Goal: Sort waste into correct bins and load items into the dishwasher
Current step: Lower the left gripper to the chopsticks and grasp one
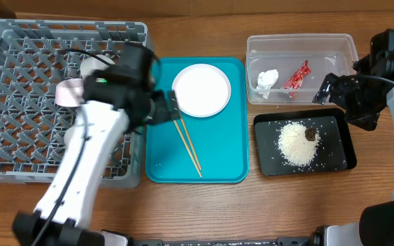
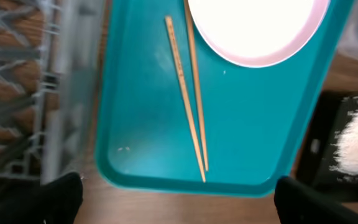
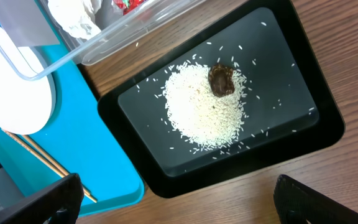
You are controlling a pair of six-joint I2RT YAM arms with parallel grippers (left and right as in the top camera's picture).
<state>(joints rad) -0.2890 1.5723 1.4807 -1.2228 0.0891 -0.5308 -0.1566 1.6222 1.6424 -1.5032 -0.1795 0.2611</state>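
The round white plate [image 1: 202, 89] and the wooden chopsticks [image 1: 188, 142] lie on the teal tray [image 1: 231, 164]. The clear tub [image 1: 299, 42] holds the white tissue [image 1: 267, 80] and the red wrapper [image 1: 296, 76]. The black tray [image 1: 340, 137] holds the rice [image 1: 297, 142] and the brown scrap [image 1: 310, 134]. A pale pink bowl [image 1: 67, 92] sits in the grey dish rack [image 1: 19, 102]. My left gripper [image 1: 172, 109] is open and empty over the teal tray's left side, with the chopsticks [image 2: 188, 99] below it. My right gripper [image 1: 334, 92] is open and empty above the black tray [image 3: 166, 180].
A pale rounded dish [image 1: 91, 65] shows in the rack behind my left arm, mostly hidden. Bare wooden table lies in front of the trays. The tub, black tray and teal tray stand close together.
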